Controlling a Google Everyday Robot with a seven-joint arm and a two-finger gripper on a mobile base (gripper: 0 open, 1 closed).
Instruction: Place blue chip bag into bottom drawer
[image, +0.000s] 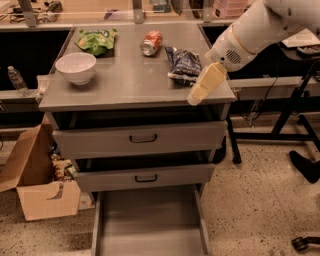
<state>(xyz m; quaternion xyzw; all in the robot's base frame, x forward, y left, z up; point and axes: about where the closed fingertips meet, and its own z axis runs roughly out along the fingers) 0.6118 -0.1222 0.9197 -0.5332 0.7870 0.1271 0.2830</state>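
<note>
Camera view: looks down on a grey metal desk (125, 87) with three drawers in its front and speckled floor around it.
Cardboard box (37, 192): on the floor just beside the desk's left edge, flaps open, clutter inside.
White bowl (75, 67): upright near the left edge, set back from the front edge.
Green chip bag (96, 40): by the back left corner, behind the bowl and apart from it.
Bare top: plain grey surface runs along the front edge from below the bowl to the front right corner.
Soda can (151, 42): on its side near the middle of the back edge, just left of the blue bag.
Upper drawers (143, 138): two fronts with black handles and a dark gap above each.
Bottom drawer (150, 225): pulled far out below the front edge, its flat grey floor showing between low side walls; its near end runs out of the picture.
Blue chip bag (183, 64): lying flat on the desk top toward the right edge, well above the bottom drawer and not in it.
Gripper (200, 92): cream-coloured, slanting down-left over the front right corner, its tip at the front edge, just right of the blue chip bag; contact with the bag and whether it is open or closed cannot be told.
Arm (260, 30): white, reaching in from the upper right over the right edge.
Stand legs (280, 115): black, on the floor near the right edge.
</note>
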